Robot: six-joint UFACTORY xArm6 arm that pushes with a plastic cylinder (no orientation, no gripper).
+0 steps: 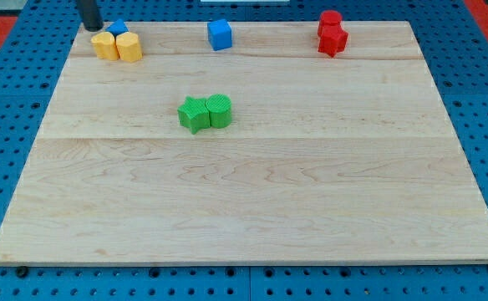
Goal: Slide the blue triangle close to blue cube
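The blue triangle (118,28) sits at the view's top left, mostly hidden behind two yellow blocks (117,46) that touch it. The blue cube (220,34) stands to the right of it along the top edge, well apart. My tip (91,26) is at the top left corner, just left of the blue triangle and above the yellow blocks; only the rod's lower part shows.
Two green blocks (205,113) touch each other near the board's middle. Two red blocks (332,34) stand together at the view's top right. The wooden board (252,201) lies on a blue pegboard surface.
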